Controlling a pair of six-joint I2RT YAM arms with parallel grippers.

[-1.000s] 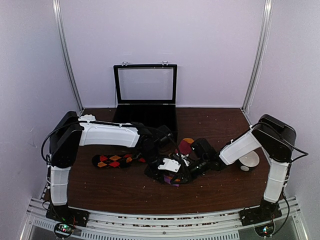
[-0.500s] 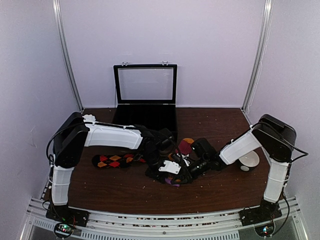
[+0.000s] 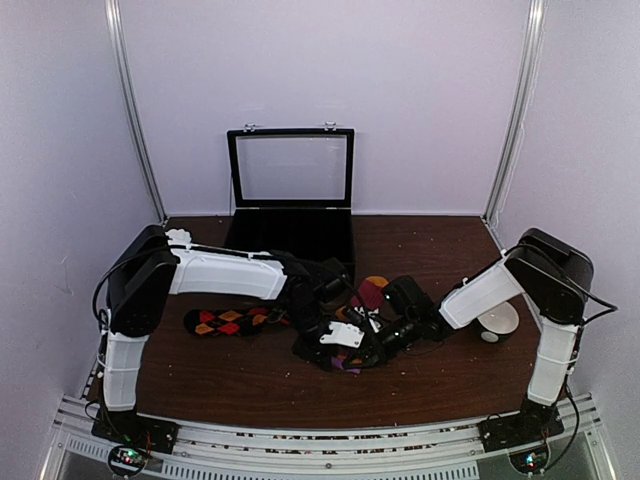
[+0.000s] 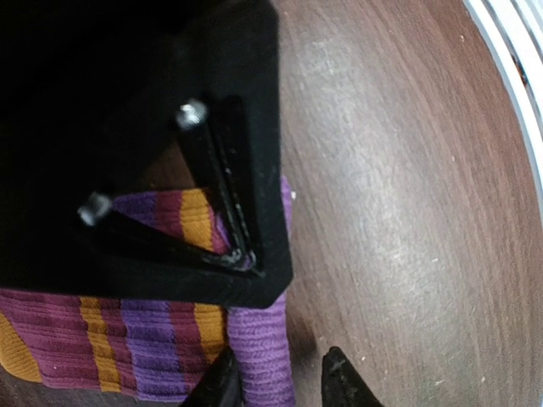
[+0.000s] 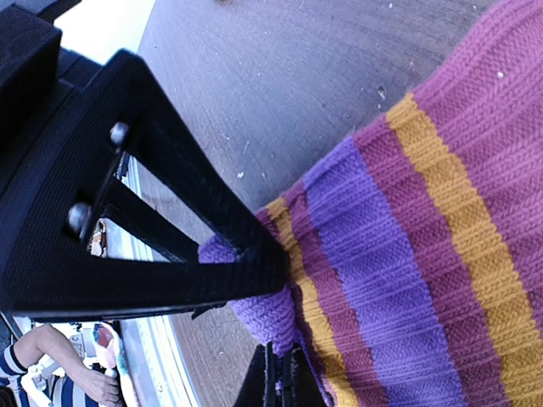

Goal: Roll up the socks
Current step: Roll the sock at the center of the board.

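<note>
The striped sock [image 3: 371, 294] lies at the table's middle, orange toe at the back and purple cuff at the front. The argyle sock [image 3: 234, 321] lies flat to its left, apart from both grippers. My left gripper [image 3: 338, 350] is open; in the left wrist view [image 4: 284, 386] the purple cuff [image 4: 259, 356] lies between its fingers, against the left one. My right gripper [image 3: 368, 345] is shut on the cuff's edge; the right wrist view [image 5: 278, 377] shows purple fabric [image 5: 271, 318] pinched at its tips. The two grippers meet tip to tip over the cuff.
An open black case [image 3: 290, 232] with a clear lid stands at the back of the table. A white round object [image 3: 497, 322] sits by the right arm. A metal rail [image 3: 320, 440] runs along the front edge.
My left arm has shifted slightly to the right, toward the striped sock's cuff. The right gripper stays on the cuff and has hardly moved.
</note>
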